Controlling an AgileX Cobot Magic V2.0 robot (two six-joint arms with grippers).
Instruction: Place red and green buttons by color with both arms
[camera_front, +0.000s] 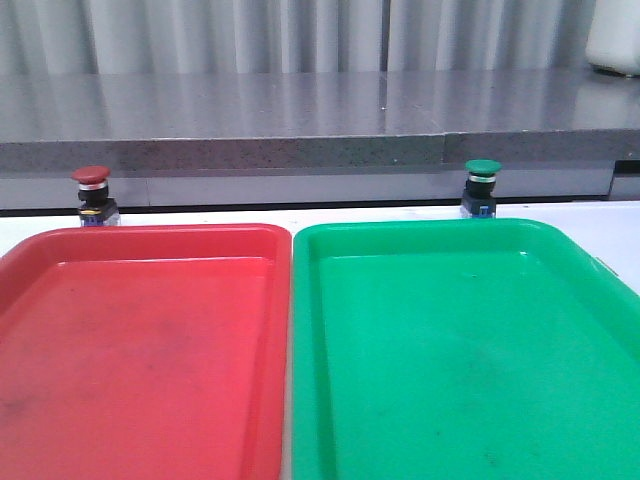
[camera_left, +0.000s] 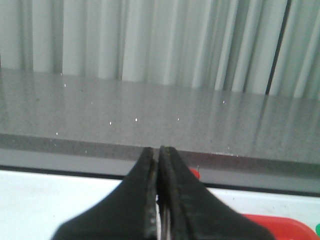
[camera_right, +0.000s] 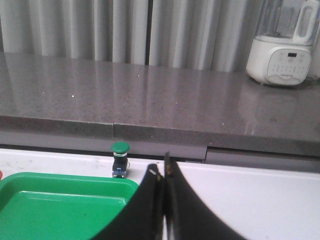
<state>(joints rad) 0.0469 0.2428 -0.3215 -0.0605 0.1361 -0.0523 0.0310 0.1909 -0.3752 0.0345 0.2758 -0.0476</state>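
**A:** Which way does each button lie from its tool?

**B:** In the right wrist view the green button (camera_right: 120, 159) stands beyond the right tool (camera_right: 162, 172), out ahead and off to one side, apart from it. The left tool (camera_left: 158, 155) has only a sliver of red cap peeking past its fingers, so the red button (camera_front: 92, 196) seems to sit just ahead of it, mostly hidden.

**A:** Are the tools spread?

**B:** No. Both are pressed together, pinching nothing. I'd judge each must spread before it can take a button.

**A:** Which arm for which?

**B:** From the front, the red button is on the left, behind the far rim of the red tray (camera_front: 150, 232); the green one is on the right, behind the green tray (camera_front: 420, 226). So left arm for red, right arm for green, I'd say.

**A:** How do the buttons look?

**B:** Both stand upright on the white counter (camera_front: 330, 212), long axis vertical: a broad domed cap, silvery collar, dark body, blue base. Neither is in a tray yet.
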